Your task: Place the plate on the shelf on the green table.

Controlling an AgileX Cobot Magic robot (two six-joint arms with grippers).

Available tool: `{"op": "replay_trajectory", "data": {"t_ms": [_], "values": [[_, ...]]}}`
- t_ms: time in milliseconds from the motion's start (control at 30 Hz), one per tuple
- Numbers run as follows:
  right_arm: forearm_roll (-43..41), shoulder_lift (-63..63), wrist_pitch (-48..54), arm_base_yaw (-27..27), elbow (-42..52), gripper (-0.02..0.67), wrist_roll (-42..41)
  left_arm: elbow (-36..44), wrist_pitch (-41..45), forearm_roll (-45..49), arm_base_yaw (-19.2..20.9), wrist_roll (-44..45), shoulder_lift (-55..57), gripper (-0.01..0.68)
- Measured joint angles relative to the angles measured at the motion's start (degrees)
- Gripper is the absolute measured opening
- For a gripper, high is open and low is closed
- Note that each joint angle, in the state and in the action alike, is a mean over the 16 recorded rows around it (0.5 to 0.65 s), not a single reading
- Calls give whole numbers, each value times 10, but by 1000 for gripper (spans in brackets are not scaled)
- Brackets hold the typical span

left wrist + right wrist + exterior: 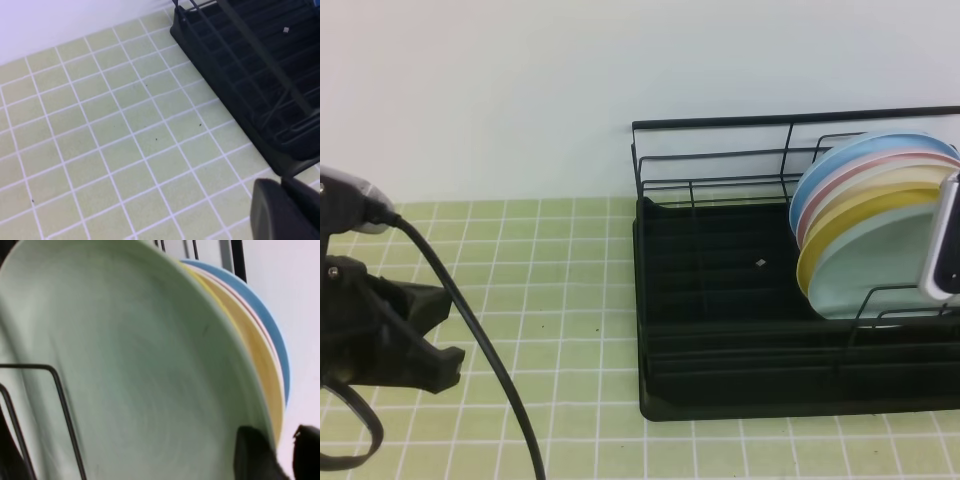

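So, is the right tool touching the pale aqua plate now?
Cannot tell. In the right wrist view one dark finger of the right tool overlaps the rim of the pale aqua plate, with no visible gap, but that corner is too blurred to confirm contact.

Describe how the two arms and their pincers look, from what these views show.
The left pincer is matte black, with chunky angular fingers; a thick black cable loops from its silver-grey camera housing. Of the right pincer, only dark fingertips and a silver-grey casing show.

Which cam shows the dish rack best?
Exterior high: most of the dish rack shows, with tray, rear rail and five plates standing at its right end. Left wrist catches only a corner; right wrist only a few wires.
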Motion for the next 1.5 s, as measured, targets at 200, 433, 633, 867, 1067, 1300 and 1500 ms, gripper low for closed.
{"op": "replay_trajectory", "data": {"t_ms": [200,433,633,867,1067,1300,1500], "values": [[10,-18,1,0,0,188,1,0,4,0,0,0,0,-2],[29,-39,10,0,0,189,2,0,6,0,0,0,0,-2],[42,-34,17,0,0,190,2,0,7,0,0,0,0,-2],[43,-13,15,0,0,210,2,0,13,0,0,0,0,-2],[45,1,9,0,0,265,2,0,19,1,0,0,0,-2],[70,4,16,0,0,337,2,0,22,3,0,1,0,-2],[110,5,42,0,0,371,9,0,22,4,0,1,0,-2]]}}
